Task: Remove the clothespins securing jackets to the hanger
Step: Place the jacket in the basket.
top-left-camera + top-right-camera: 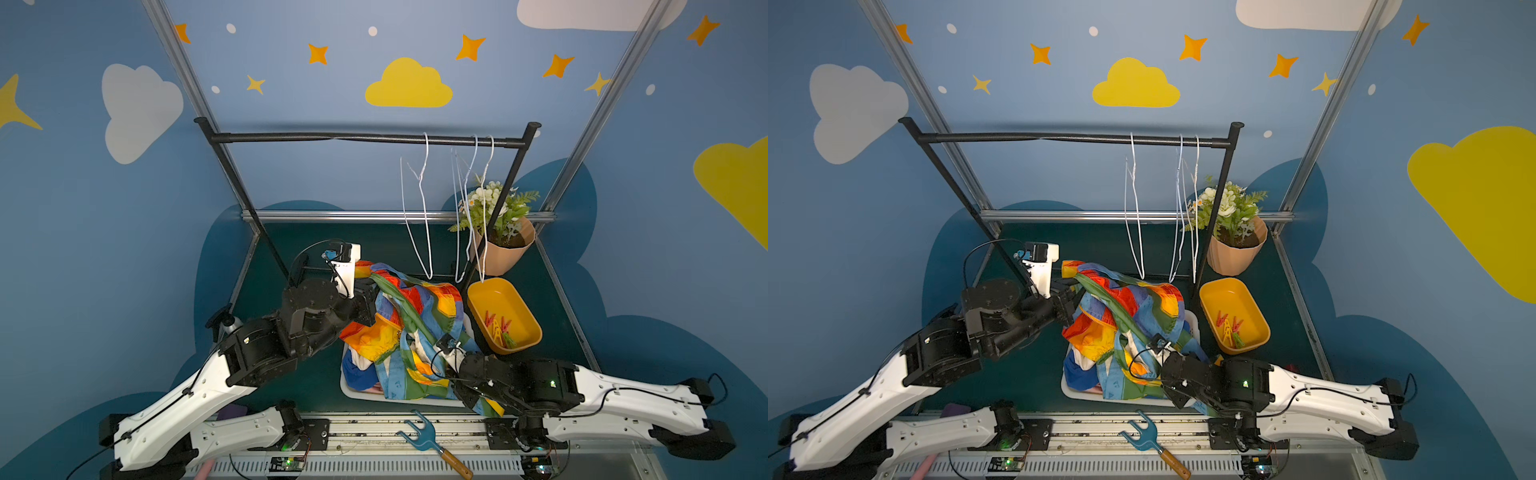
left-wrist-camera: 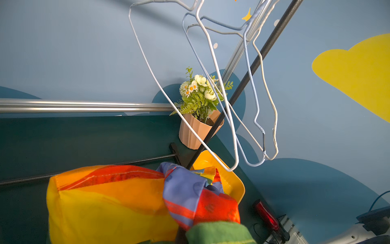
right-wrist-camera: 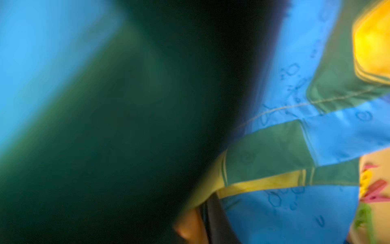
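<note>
A rainbow-striped jacket point(image 1: 415, 316) point(image 1: 1129, 307) hangs bunched between both grippers, above a white bin point(image 1: 349, 386). My left gripper point(image 1: 368, 297) point(image 1: 1070, 302) is shut on its upper left part; in the left wrist view the cloth point(image 2: 109, 200) hides the jaws. My right gripper point(image 1: 453, 357) point(image 1: 1168, 358) is buried in the jacket's lower right folds and closing on the fabric; one dark finger point(image 3: 213, 217) shows against the cloth. Several clothespins point(image 1: 498, 328) point(image 1: 1230, 328) point(image 3: 373, 190), red, yellow and green, lie in a yellow tray point(image 1: 490, 286). A blue jacket point(image 1: 357, 374) and a pink one point(image 1: 374, 389) lie in the bin.
Three bare white wire hangers point(image 1: 424, 208) point(image 2: 211, 74) hang on the black rail point(image 1: 365, 138) at its right end. A potted plant point(image 1: 507, 253) stands at the back right, behind the tray. A blue fork tool point(image 1: 419, 436) lies on the front rail.
</note>
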You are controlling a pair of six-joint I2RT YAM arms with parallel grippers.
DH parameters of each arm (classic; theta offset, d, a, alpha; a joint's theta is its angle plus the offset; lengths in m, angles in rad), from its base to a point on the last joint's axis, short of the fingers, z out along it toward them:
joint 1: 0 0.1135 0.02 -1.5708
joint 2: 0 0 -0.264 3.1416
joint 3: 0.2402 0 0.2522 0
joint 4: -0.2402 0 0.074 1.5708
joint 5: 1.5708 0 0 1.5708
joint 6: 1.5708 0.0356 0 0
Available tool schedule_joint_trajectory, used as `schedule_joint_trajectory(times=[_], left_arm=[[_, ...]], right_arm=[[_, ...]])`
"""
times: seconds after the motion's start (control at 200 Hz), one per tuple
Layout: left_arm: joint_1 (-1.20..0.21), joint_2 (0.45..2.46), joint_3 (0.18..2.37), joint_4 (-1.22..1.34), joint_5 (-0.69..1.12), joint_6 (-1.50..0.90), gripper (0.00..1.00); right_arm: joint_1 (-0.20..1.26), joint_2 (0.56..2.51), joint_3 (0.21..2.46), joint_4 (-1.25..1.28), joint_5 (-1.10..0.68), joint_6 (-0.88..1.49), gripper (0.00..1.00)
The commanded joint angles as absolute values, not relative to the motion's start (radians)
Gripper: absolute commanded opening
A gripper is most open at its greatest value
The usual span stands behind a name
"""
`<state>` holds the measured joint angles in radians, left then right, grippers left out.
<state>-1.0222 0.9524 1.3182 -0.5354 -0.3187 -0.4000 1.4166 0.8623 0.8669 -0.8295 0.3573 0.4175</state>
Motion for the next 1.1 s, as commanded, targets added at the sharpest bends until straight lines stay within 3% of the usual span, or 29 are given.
schedule_joint_trajectory(times=[0.0,0.17,0.506,0.921,1.096], left_arm=[[-1.044,0.924,1.320,-0.494,-0.373,-0.383,0.04],[-1.084,0.913,1.274,-0.482,-0.411,-0.389,0.04],[-1.217,0.919,1.214,-0.412,-0.492,-0.409,0.04],[-1.471,0.960,1.118,-0.266,-0.699,-0.472,0.04],[-1.497,0.991,1.043,-0.238,-0.698,-0.616,0.04]], right_arm=[[1.406,0.836,0.960,-0.730,0.306,0.375,0.00],[1.415,0.944,1.198,-0.699,0.220,0.248,0.00],[1.407,1.178,1.552,-0.624,0.222,0.029,0.00],[1.073,1.306,1.666,-0.525,0.050,-0.073,0.00],[0.983,1.337,1.715,-0.509,-0.020,-0.108,0.00]])
